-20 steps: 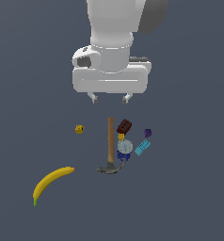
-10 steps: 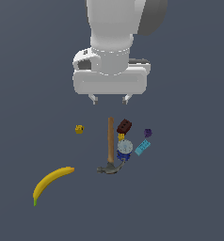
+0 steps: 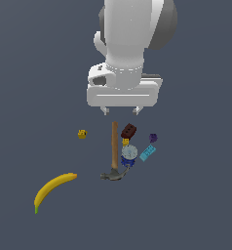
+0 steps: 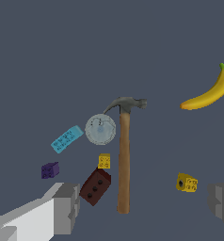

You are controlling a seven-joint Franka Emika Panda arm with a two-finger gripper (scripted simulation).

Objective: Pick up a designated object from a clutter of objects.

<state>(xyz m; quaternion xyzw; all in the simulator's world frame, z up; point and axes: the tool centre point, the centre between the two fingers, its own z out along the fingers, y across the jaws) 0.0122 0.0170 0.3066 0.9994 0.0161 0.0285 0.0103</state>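
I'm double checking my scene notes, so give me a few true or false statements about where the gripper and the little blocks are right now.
1. The gripper is open and holds nothing. True.
2. The purple block sits between the fingers. False: it lies on the floor, apart from the gripper.
3. The banana lies apart from the hammer. True.
4. The purple block touches the red-brown brick. False: a gap separates them.
5. The light blue brick lies beside the round bluish-white item. True.
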